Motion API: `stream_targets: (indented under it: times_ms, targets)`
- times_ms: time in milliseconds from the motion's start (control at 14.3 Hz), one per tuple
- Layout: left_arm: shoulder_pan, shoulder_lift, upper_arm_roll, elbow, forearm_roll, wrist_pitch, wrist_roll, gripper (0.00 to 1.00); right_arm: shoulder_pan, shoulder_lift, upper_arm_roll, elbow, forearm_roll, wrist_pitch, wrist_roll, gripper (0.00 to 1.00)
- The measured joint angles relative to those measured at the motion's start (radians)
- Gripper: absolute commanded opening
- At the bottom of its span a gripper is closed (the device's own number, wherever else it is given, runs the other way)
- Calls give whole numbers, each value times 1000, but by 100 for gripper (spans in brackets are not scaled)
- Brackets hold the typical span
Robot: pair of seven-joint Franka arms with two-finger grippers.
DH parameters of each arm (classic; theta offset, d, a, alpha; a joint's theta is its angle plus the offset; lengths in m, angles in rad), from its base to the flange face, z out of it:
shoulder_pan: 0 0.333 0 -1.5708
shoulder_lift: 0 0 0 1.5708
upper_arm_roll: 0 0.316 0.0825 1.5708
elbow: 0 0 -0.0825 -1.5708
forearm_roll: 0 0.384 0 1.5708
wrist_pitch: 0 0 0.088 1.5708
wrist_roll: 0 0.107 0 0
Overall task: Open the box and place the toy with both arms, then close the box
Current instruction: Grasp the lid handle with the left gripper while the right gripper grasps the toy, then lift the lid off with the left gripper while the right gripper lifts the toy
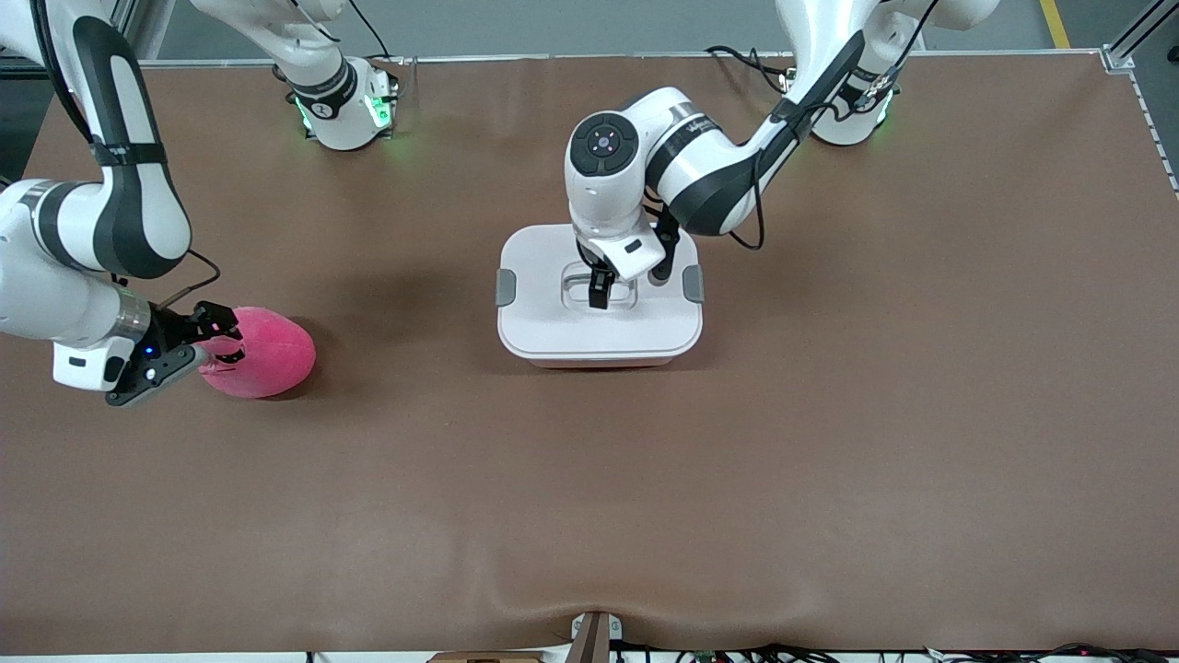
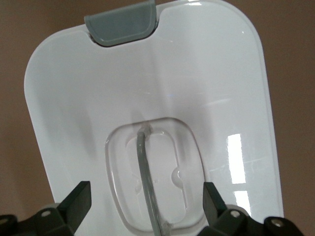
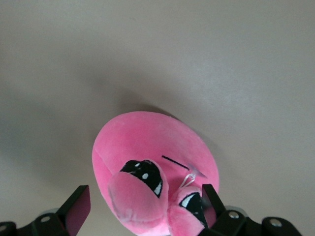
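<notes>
The box [image 1: 553, 324] stands at the table's middle with its white lid [image 2: 206, 78] shut and a grey clip [image 2: 120, 22] on the lid's edge. My left gripper [image 1: 599, 296] hangs just over the lid, open. In the left wrist view the left gripper [image 2: 146, 201] has its fingers [image 2: 81, 199] on either side of the clear recessed handle [image 2: 147, 162], apart from it. The hot-pink toy [image 1: 267, 354] lies on the table toward the right arm's end. My right gripper [image 1: 226, 336] is open above the toy's eyed end [image 3: 147, 147]. In the right wrist view one finger [image 3: 211, 199] is over the toy's eye and the other is apart.
One grey clip [image 1: 693, 283] sits on the box's side toward the left arm's base, and another [image 1: 506, 286] on the side toward the toy. The brown table [image 1: 829, 442] is bare nearer the front camera.
</notes>
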Motion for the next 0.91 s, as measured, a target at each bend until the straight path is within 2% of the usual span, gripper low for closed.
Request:
stream_targets:
  times_ms: [70, 140, 210, 280, 561, 631, 701, 771, 841, 911]
  targets:
    - [-2, 7, 0, 0, 1, 14, -9, 98, 0, -1, 1, -6, 0, 0, 0, 100]
    - [-2, 12, 0, 0, 1, 26, -16, 64, 1, -1, 1, -10, 0, 0, 0, 100]
    - [-2, 15, 1, 0, 4, 33, -20, 44, 2, -1, 1, -15, 0, 0, 0, 100]
    - [-2, 16, 4, 1, 8, 36, -20, 36, 3, -1, 2, -20, 0, 0, 0, 100]
    - [-2, 20, 7, 2, 26, 38, -20, 35, 5, -1, 2, -30, 0, -7, 0, 100]
    - [-2, 23, 7, 2, 27, 39, -20, 26, 5, -1, 2, -32, 0, -13, 0, 99]
    - [-2, 25, 7, 2, 27, 39, -20, 10, 6, -1, 2, -33, 0, -19, 0, 73]
    - [-3, 26, 7, 2, 27, 39, -20, 0, 6, -1, 2, -34, 0, -24, 0, 33]
    - [-3, 26, 7, 2, 27, 39, -20, 0, 6, -1, 2, -36, 0, -26, 0, 5]
    - [-3, 26, 7, 3, 27, 39, -20, 0, 6, -1, 2, -38, 0, -27, 0, 0]
